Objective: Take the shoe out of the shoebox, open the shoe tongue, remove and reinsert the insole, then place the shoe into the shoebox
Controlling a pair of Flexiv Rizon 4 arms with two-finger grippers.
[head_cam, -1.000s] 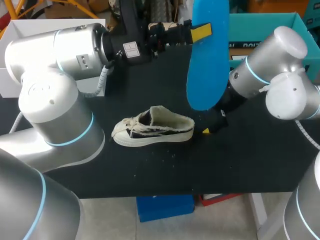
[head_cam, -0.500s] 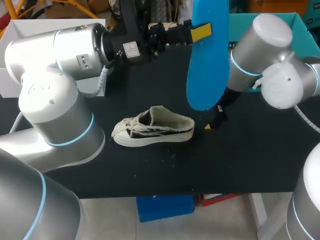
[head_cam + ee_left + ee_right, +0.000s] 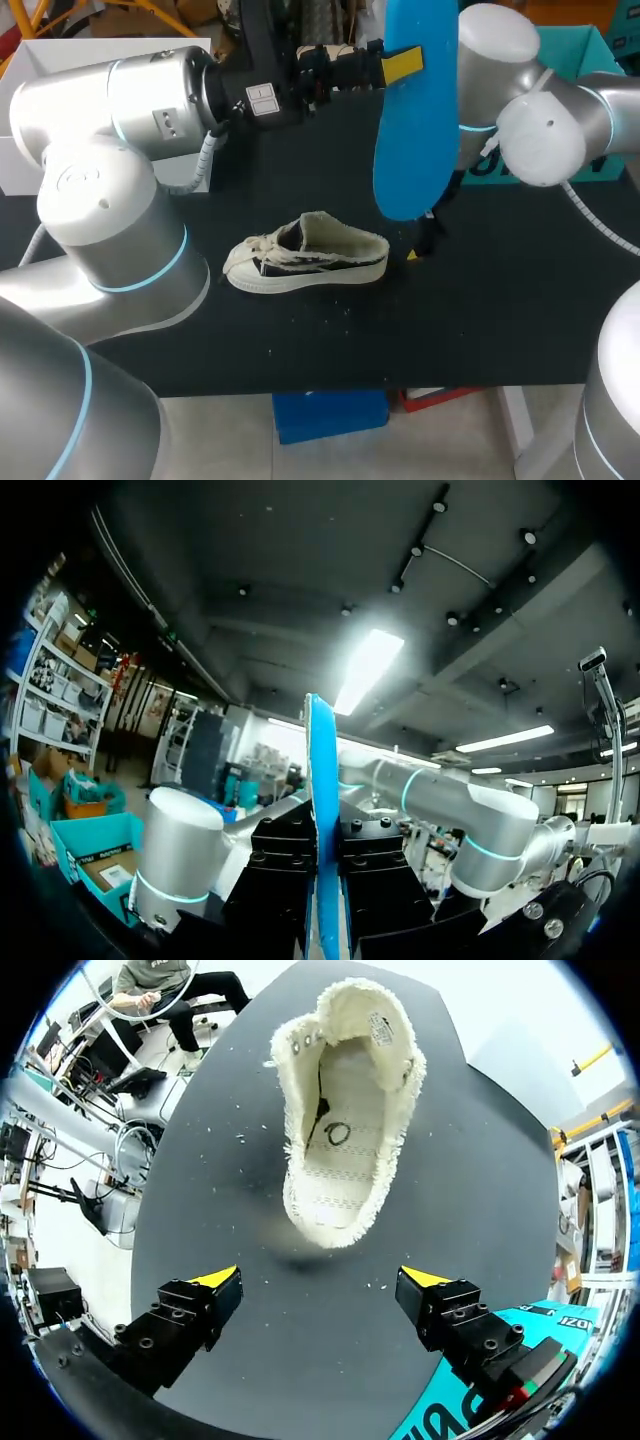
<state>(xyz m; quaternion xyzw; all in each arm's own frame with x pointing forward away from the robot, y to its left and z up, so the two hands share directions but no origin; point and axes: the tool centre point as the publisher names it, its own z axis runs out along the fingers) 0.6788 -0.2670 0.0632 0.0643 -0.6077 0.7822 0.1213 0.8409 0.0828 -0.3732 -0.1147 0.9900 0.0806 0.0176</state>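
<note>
A cream canvas shoe (image 3: 305, 255) lies on its sole in the middle of the black table (image 3: 500, 320), toe to the left. High above the table's back, my left gripper (image 3: 392, 66) is shut on a blue insole (image 3: 415, 120) that hangs downward. In the left wrist view the insole (image 3: 322, 810) stands edge-on, pinched between the black fingers (image 3: 285, 880). My right gripper (image 3: 420, 245) sits low just behind the shoe's heel, partly hidden by the insole. In the right wrist view it (image 3: 320, 1280) is open, and the shoe (image 3: 345, 1110) lies ahead of it, heel first, its opening showing.
A teal shoebox (image 3: 600, 45) stands at the table's back right, behind my right arm; its corner (image 3: 470, 1410) shows beside the right gripper. A white box (image 3: 100, 45) sits at the back left. Small crumbs lie on the table in front of the shoe.
My right arm has swung leftward and toward the back, and its gripper has edged a little closer to the shoe's heel. The left arm, the insole and the shoe have stayed put.
</note>
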